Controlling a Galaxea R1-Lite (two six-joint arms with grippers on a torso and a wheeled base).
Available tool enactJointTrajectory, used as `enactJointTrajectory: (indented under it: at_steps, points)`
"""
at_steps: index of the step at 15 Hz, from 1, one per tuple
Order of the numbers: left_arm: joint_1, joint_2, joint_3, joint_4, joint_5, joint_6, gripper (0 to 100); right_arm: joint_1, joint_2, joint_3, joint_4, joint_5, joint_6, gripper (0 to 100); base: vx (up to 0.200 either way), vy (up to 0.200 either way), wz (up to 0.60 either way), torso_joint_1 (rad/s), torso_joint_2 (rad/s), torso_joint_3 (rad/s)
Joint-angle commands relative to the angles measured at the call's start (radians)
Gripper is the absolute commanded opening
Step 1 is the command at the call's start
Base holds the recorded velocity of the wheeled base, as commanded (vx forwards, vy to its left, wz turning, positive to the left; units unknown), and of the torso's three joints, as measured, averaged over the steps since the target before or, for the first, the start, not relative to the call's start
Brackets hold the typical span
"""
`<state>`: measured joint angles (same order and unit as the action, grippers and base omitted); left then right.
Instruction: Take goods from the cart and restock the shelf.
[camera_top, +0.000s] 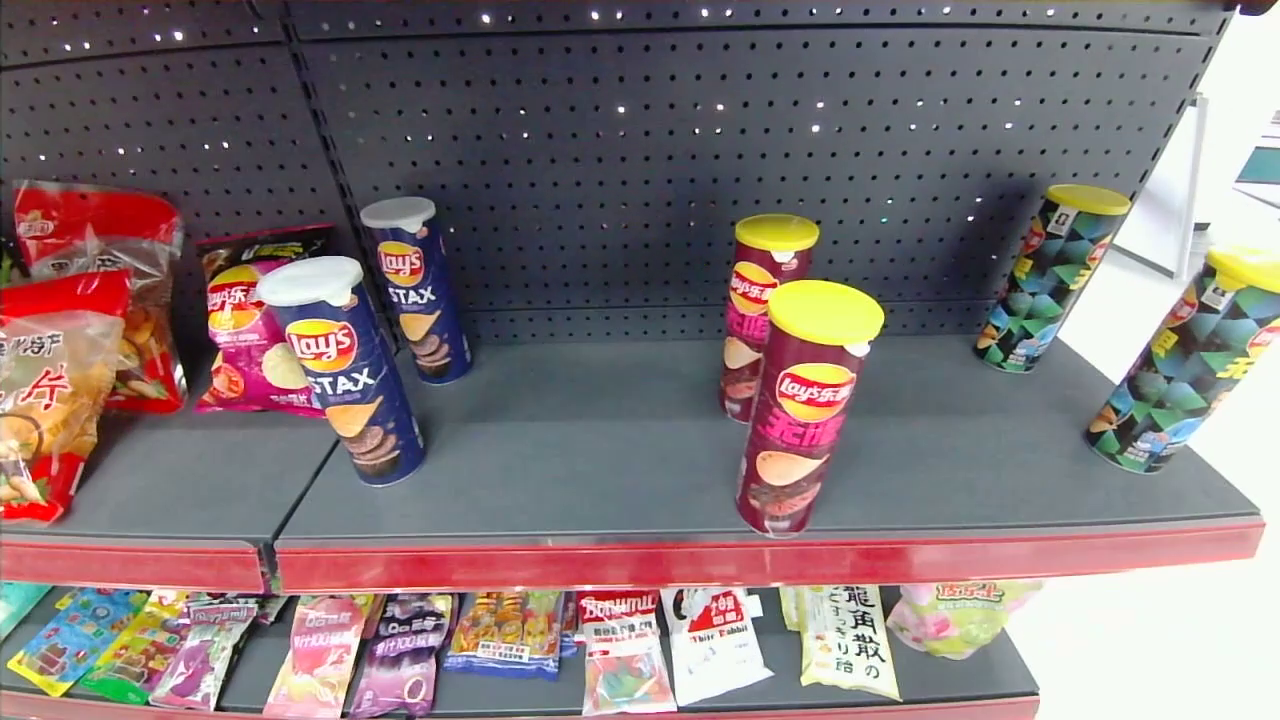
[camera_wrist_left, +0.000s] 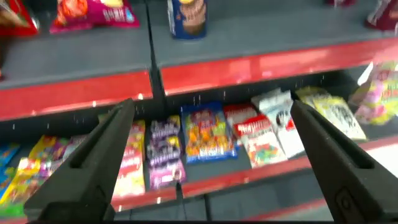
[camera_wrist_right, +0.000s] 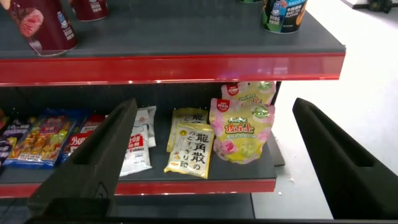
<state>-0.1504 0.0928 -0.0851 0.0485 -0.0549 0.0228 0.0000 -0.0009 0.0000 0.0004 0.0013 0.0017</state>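
On the dark shelf (camera_top: 620, 460) stand two blue crisp cans (camera_top: 345, 370) at the left, two maroon cans with yellow lids (camera_top: 805, 405) in the middle, and two patterned cans (camera_top: 1050, 275) at the right. My left gripper (camera_wrist_left: 211, 162) is open and empty, held in front of the lower shelf below a blue can (camera_wrist_left: 186, 17). My right gripper (camera_wrist_right: 214, 162) is open and empty too, facing the lower shelf's right end beneath a maroon can (camera_wrist_right: 40, 25) and a patterned can (camera_wrist_right: 283, 14).
Snack bags (camera_top: 85, 330) stand at the upper shelf's left. The lower shelf holds several candy and snack packets (camera_top: 620, 650), among them a yellow packet (camera_wrist_right: 191, 149) and a green-pink pouch (camera_wrist_right: 244, 124). A red lip (camera_top: 760, 560) edges the shelf; bare white floor (camera_wrist_right: 348, 124) lies to the right.
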Motion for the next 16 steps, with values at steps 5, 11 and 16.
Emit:
enactJointTrajectory:
  at_steps: [5,11,16]
  points:
    - [0.14,0.019,0.057,-0.036,0.093,0.002,100,0.0,0.001,0.0,0.0,0.002,0.0,100,0.0,0.0,0.0,0.0,0.0,0.0]
    - [0.15,-0.093,0.084,-0.045,-0.052,-0.004,100,0.0,0.001,0.0,0.0,0.0,0.001,100,0.0,0.0,0.0,0.0,0.0,0.0]
    - [0.15,-0.093,0.084,-0.049,-0.013,-0.041,100,0.0,0.001,0.0,0.0,0.0,0.001,100,0.0,0.0,0.0,0.0,0.0,0.0]
